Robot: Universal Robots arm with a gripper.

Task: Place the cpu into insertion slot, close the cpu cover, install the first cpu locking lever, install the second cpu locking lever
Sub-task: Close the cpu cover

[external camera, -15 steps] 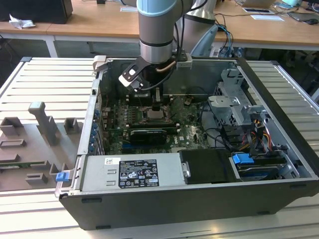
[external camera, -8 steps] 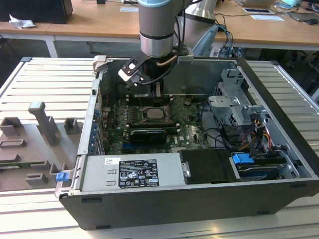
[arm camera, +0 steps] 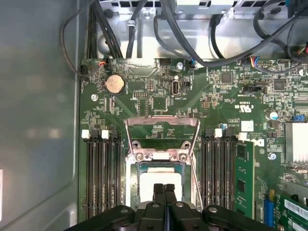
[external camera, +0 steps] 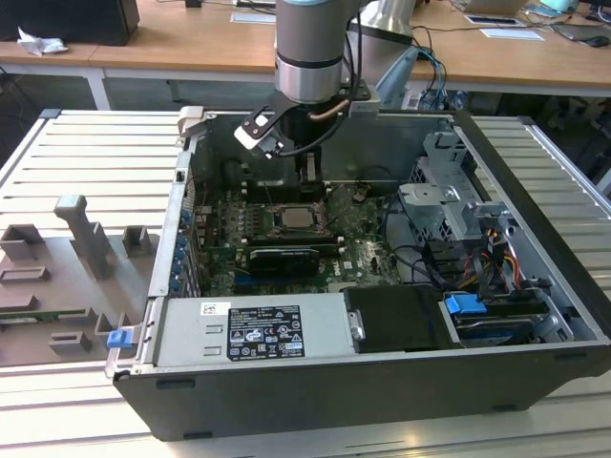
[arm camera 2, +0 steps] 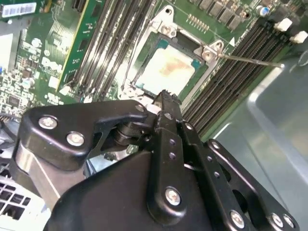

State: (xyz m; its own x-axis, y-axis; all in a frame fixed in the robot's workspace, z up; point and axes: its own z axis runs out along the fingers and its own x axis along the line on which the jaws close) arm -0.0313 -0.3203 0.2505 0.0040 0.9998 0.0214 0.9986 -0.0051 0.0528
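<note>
CPU cover [arm camera: 162,120] is, as I judge, the thing of the step in hand, because the chip is already seated. Inside the computer case [external camera: 382,391] the gripper [arm camera: 164,187] hangs low over the insertion slot [arm camera: 130,180], its two fingers pressed together with nothing between them. The cover stands open, hinged at one edge of the slot and tilted away from it, so that the motherboard [arm camera: 216,96] shows through its square cut-out. The CPU [arm camera 2: 169,71] lies flat inside the slot, and the fingertips are over the part of the chip farther from the hinge; I cannot tell if they touch it. One thin locking lever [arm camera 2: 250,60] sticks out free beside the slot. To close well, the joined fingers should push on the metal frame only, never on the chip, and bring it down slowly and evenly, while the lever should be kept clear of the slot until the frame lies flat.
</note>
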